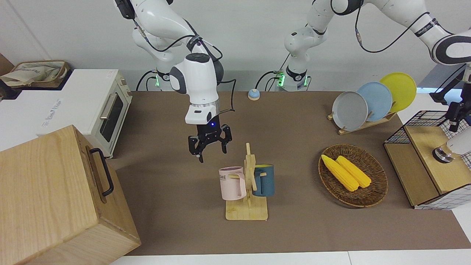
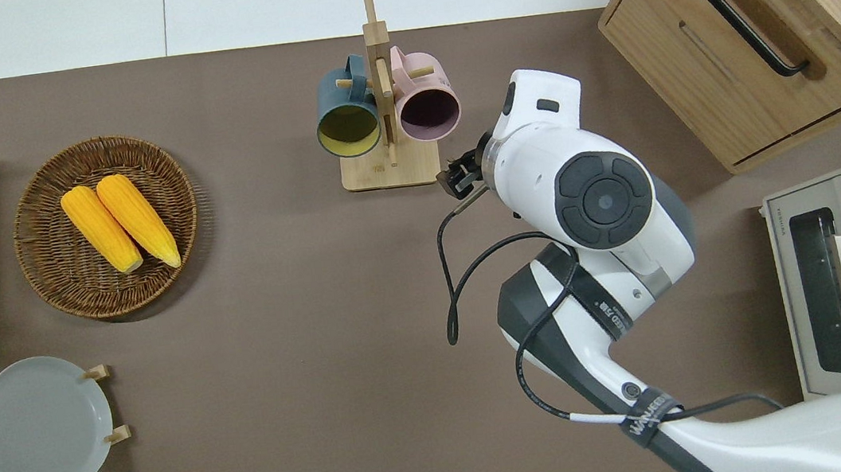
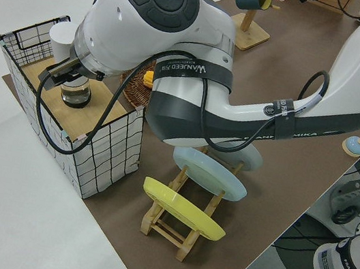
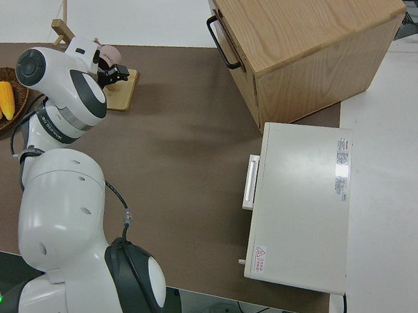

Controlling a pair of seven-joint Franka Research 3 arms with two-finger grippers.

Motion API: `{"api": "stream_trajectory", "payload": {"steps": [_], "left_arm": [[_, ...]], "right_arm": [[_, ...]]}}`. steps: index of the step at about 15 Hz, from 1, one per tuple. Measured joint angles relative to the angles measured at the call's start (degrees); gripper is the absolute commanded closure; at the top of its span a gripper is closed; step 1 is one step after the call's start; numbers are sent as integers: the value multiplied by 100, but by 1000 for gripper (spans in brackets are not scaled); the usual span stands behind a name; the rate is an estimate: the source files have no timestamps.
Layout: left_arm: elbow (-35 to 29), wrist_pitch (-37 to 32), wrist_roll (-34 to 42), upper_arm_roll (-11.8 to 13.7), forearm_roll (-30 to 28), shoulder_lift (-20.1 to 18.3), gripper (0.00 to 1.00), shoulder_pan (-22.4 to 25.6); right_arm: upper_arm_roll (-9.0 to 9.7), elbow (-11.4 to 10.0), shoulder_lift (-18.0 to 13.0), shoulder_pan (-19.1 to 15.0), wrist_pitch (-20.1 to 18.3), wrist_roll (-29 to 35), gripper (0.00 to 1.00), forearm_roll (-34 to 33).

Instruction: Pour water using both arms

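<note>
Brown matting covers the table, where the right gripper (image 1: 209, 143) hangs with fingers spread and empty, just short of the pink mug (image 1: 232, 183) hung mouth-sideways on the wooden rack (image 1: 249, 191). Left gripper (image 3: 66, 73) is over the wire basket (image 3: 105, 146); its fingers are open. Counted: two mugs, the other blue (image 1: 264, 179), two corn cobs (image 1: 346, 172), three plates (image 1: 373, 100).

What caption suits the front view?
Right claw, open, hangs near the pale pink mug on the wooden peg rack; left claw above the wire basket.

Glossy white jointed arms (image 1: 197, 79), black cables, silver wrist rings, black tools.
</note>
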Motion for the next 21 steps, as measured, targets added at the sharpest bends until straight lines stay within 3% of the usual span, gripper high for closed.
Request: {"api": "stream_trajectory", "payload": {"steps": [4, 8, 14, 19, 21], "left_arm": [[-8, 318, 0, -151, -222, 134, 9, -3], [-23, 629, 0, -290, -473, 245, 7, -4], [-24, 765, 0, -356, -484, 374, 9, -1], [-23, 775, 73, -352, -526, 438, 9, 5], [-23, 781, 100, -352, -537, 476, 19, 6]], "right_arm": [[-9, 506, 379, -1, 1, -8, 44, -129], [-5, 867, 661, 17, 1, -34, 188, -165], [-5, 1204, 929, 66, 1, -48, 621, -181], [-5, 1305, 1002, 92, -1, -51, 987, -184], [-7, 1332, 1006, 92, 4, -50, 1000, -184]]}}
